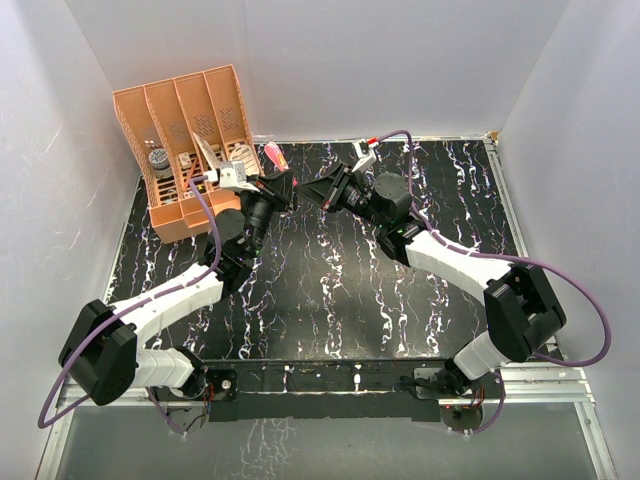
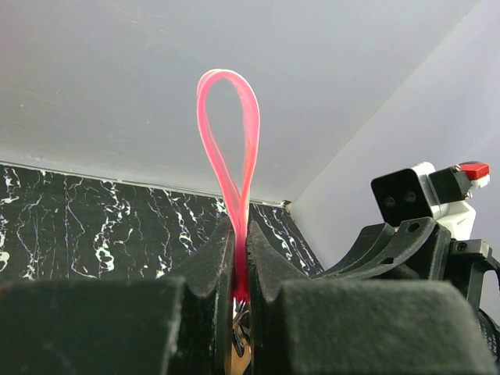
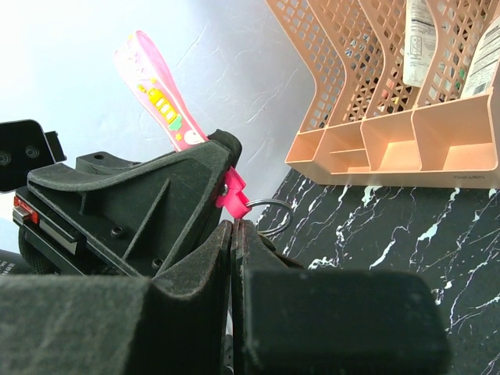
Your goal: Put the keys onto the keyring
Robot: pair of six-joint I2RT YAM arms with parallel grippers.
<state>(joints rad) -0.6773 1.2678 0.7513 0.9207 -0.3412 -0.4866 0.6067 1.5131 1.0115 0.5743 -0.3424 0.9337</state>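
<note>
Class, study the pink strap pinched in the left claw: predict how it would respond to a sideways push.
The strap probably bends rather than resists: it is a thin band folded into a loop. It looks light, standing upright above the left claw unsupported. Pinched shut, it would likely spring back.

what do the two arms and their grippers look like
Both arms match: the left arm and right arm have white link shells with chunky black joint housings. A purple cable loops along each. The left gripper and right gripper are matte black with two broad fingers. The right wrist's white camera box has a red cap.
</note>
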